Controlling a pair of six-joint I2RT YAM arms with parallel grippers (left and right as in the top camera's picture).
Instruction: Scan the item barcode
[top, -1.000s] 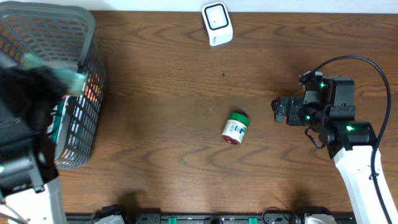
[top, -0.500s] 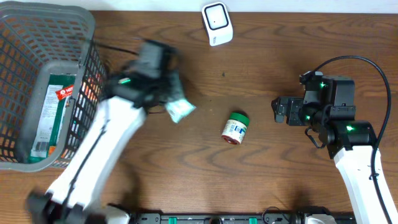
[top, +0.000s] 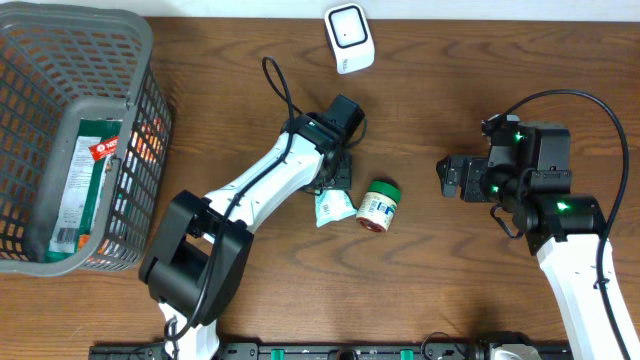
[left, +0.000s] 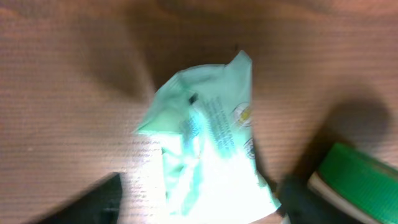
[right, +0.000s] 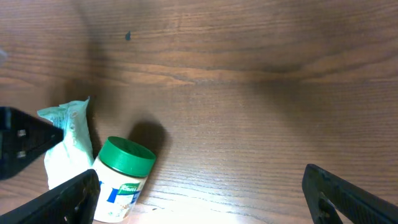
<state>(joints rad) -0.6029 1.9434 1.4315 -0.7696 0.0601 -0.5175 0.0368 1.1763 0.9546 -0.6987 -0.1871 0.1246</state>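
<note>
A pale green packet (top: 333, 208) lies flat on the wooden table, just left of a green-lidded jar (top: 379, 205) that rests on its side. My left gripper (top: 336, 184) hovers right over the packet's far end. In the left wrist view the packet (left: 205, 149) sits between my spread fingers (left: 93, 202), with table showing on the left side, so the left gripper (left: 199, 208) is open. The white scanner (top: 349, 37) stands at the far edge. To the right of the jar (right: 121, 180), my right gripper (top: 447, 178) is open and holds nothing.
A grey wire basket (top: 135, 60) at the far left holds several packaged goods. The left arm (top: 260, 190) stretches diagonally from the near left toward the table's middle. A black cable (top: 570, 100) loops above the right arm.
My left arm swung from the basket across the table, carrying the green packet. The packet now lies beside the jar and the left jaws have spread apart. The right arm stayed still.
</note>
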